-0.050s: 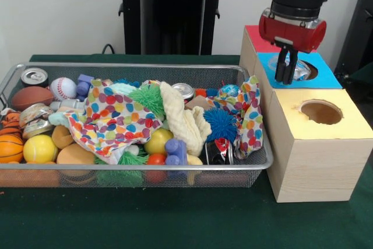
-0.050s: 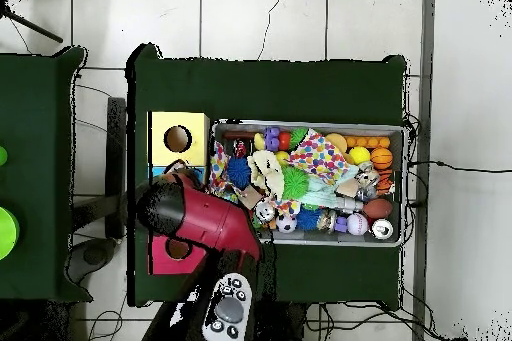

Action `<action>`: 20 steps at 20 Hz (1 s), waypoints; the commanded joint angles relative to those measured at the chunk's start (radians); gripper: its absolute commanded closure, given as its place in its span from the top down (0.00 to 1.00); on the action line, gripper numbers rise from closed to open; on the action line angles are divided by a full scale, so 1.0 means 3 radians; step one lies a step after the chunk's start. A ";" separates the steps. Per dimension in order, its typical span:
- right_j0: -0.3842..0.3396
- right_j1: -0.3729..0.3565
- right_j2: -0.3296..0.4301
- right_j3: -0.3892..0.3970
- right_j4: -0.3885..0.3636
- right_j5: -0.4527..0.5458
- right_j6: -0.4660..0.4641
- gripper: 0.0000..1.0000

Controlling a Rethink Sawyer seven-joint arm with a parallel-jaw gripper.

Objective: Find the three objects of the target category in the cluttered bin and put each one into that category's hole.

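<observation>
polka-dot cloth (image 1: 111,118), blue box top (image 1: 329,74), yellow ball (image 1: 39,148)

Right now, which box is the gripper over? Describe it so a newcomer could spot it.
Beside the wire bin stand three boxes in a row. The gripper hangs over the middle box, between the yellow-topped box and the red-topped box. It alone has a blue top.

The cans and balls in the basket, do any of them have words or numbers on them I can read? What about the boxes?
No text can be read anywhere in either view.
The crushed can at the front of the wire basket has red and white markings, too blurred to read.
The silver can: only its top shows.
The yellow-topped box: plain, no lettering.
</observation>
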 commanded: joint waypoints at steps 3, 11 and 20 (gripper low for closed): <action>-0.0311 0.0376 0.0751 0.0352 0.0111 -0.0552 0.0695 0.00; -0.0185 0.0255 0.0661 0.0406 0.0213 -0.0294 0.0788 0.00; -0.0225 -0.0338 0.0097 0.0240 -0.0263 0.1213 0.0303 0.00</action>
